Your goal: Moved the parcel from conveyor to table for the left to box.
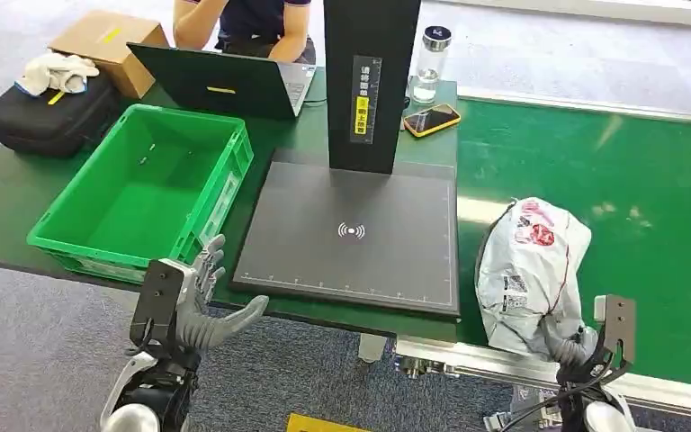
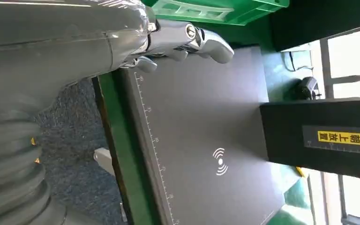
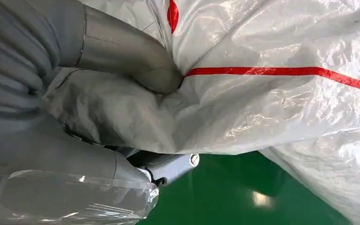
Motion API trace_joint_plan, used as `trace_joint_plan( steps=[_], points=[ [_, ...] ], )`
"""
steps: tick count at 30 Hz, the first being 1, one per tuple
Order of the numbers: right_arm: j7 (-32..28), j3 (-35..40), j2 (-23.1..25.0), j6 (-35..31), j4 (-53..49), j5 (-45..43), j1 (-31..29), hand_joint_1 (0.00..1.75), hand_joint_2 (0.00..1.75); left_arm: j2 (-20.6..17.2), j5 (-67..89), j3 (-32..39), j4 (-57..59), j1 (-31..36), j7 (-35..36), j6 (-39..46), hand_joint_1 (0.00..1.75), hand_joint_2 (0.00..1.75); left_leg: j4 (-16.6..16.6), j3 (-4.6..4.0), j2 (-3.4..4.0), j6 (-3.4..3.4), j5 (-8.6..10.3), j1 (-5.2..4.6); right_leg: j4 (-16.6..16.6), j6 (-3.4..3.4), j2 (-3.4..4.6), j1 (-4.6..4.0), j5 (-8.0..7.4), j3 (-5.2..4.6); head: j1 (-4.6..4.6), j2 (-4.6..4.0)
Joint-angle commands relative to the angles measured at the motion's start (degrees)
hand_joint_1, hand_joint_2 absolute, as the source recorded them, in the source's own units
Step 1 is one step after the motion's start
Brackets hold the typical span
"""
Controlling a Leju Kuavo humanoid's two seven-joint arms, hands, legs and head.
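Lower right of the head view: right hand (image 1: pixel 574 346) grips the parcel (image 1: pixel 531 270), thumb (image 3: pixel 136 65) pressed into its plastic, bag resting on the conveyor (image 1: pixel 648 207). Lower left: left hand (image 1: pixel 200 310) empty, fingers spread, before the table (image 1: pixel 0 202) edge. Beyond, centre: black pad (image 1: pixel 351 234); upper left: green crate (image 1: pixel 144 189).

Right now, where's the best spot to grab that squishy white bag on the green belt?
Probably its near, lower end, coming from the robot's side. The parcel is a soft, crumpled plastic bag, so loose folds bunch up easily. The right hand already pinches a fold there, thumb pressed into the plastic.
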State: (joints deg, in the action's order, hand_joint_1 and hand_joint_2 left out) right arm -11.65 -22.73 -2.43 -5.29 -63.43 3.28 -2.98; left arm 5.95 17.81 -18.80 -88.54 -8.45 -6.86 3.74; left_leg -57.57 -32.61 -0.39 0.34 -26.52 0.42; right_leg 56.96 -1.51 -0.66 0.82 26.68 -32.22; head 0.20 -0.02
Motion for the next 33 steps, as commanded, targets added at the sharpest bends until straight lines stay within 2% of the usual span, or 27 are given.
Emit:
trace_joint_plan(
  steps=[1,6,10,15,20,24,26,33],
  points=[
    [-4.28,-2.61,1.87,-1.46,-3.63,-4.22,-0.12,1.75,1.75,-0.31,-0.54,-0.12,4.48,3.17,-1.06,-0.24,0.00,1.75,0.07,0.10,0.03,-0.03,0.02,-0.02,-0.03,0.07,0.04,0.02,-0.01,0.07,0.00,0.00],
    [-6.73,-2.32,1.45,-0.95,-12.56,-6.90,0.98,1.75,1.75,-0.50,-0.96,-0.05,5.48,3.59,-2.17,0.05,0.00,1.75,0.11,0.18,0.05,-0.04,0.00,-0.04,-0.06,0.09,0.06,0.04,0.01,0.13,0.00,0.00],
    [-10.12,-2.01,-0.71,-2.54,-19.49,-8.02,-1.70,1.75,1.75,-0.28,-1.13,-0.06,8.19,5.65,-3.45,-0.47,0.00,1.75,0.05,0.07,0.11,-0.02,0.01,-0.14,0.08,0.08,0.12,0.13,0.01,-0.04,0.00,-0.02],
    [-13.77,1.87,-3.61,-6.96,-28.53,-8.97,-4.13,1.75,1.75,0.32,-1.00,0.52,11.15,7.85,-4.83,-1.10,0.00,1.75,-0.01,-0.01,0.17,0.00,0.02,-0.15,0.12,0.04,0.18,0.15,-0.03,-0.12,0.00,0.00],
    [-15.95,7.57,-2.44,-9.61,-34.07,-8.75,-7.94,1.75,1.75,0.41,-0.95,0.85,11.05,7.81,-5.29,-1.15,0.00,1.75,0.02,0.06,0.29,0.00,0.02,-0.11,0.07,0.07,0.29,0.10,-0.08,-0.07,0.02,0.00],
    [-13.10,12.67,-4.11,-8.57,-35.53,-8.73,-8.02,1.75,1.75,0.36,-0.60,0.29,11.16,8.28,-5.56,-2.59,0.00,1.75,0.06,0.15,0.48,-0.04,0.01,-0.14,0.13,0.13,0.50,0.12,-0.10,-0.06,-0.02,0.00],
    [-12.84,13.94,-4.90,-7.73,-34.57,-8.17,-7.86,1.75,1.75,0.27,-0.56,0.14,11.77,8.93,-5.54,-3.06,0.00,1.75,0.05,0.12,0.20,-0.02,0.05,-0.08,0.06,0.08,0.21,0.06,-0.07,0.02,0.00,0.00],
    [-11.49,21.07,-6.72,-3.97,-28.77,-6.17,-10.04,1.75,1.75,-0.58,-0.86,-0.75,12.75,9.33,-5.89,-4.11,0.00,1.75,0.07,0.20,0.28,-0.02,0.05,-0.06,0.02,0.08,0.29,0.05,-0.10,0.09,0.00,0.00]
  ],
)
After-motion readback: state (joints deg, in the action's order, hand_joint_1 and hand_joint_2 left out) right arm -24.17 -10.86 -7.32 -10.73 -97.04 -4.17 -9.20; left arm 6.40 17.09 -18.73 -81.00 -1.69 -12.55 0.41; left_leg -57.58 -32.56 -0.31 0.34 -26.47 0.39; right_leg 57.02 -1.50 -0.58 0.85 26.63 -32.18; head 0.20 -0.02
